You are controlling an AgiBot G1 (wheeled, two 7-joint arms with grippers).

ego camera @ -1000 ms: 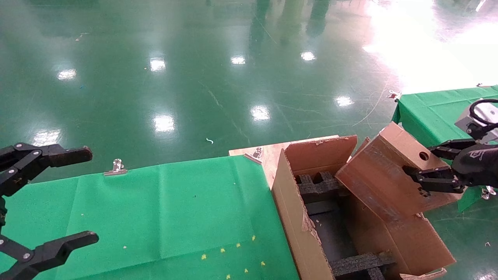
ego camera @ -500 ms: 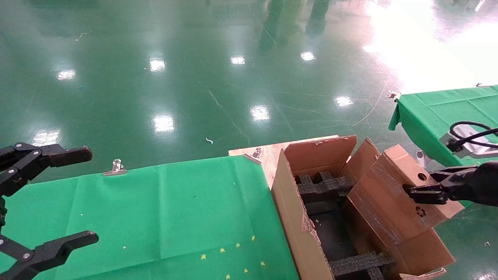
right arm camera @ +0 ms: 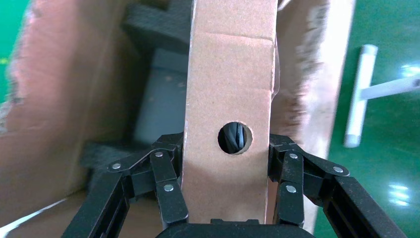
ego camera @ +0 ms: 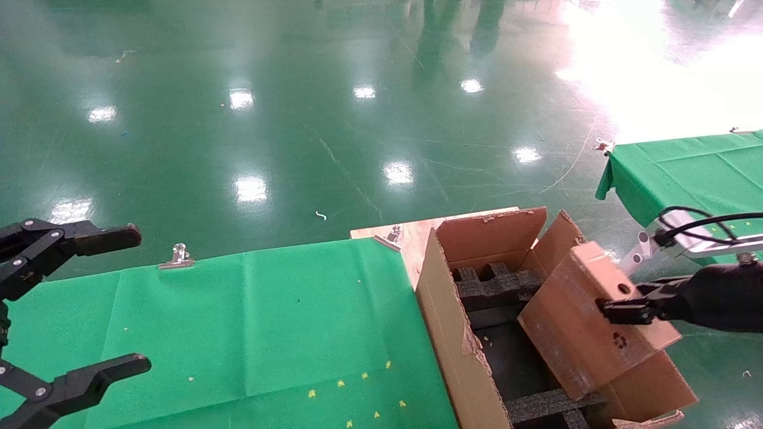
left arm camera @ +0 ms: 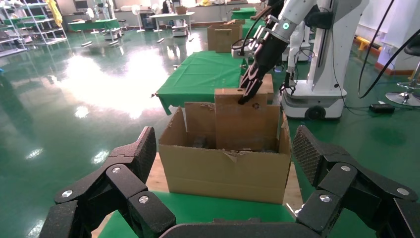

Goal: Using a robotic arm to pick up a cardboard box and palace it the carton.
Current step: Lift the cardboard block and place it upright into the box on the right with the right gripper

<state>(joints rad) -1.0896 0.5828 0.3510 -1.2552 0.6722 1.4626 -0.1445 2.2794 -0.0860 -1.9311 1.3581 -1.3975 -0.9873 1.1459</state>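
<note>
Placement step underway: right gripper [ego camera: 620, 311] pinches cardboard box [ego camera: 587, 328], tilted partly inside carton [ego camera: 453, 333]. Next: lower, release. Left gripper [ego camera: 89, 304] idle, fingers spread.

Glossy green floor [ego camera: 298, 107] across the upper frame, dotted with light reflections. Green cloth [ego camera: 250, 328] over a table at lower left, pinned by a metal clip [ego camera: 177, 256] at its far edge, with yellow specks [ego camera: 340, 384] near the bottom. Second green-covered table [ego camera: 685, 167] at right edge.
</note>
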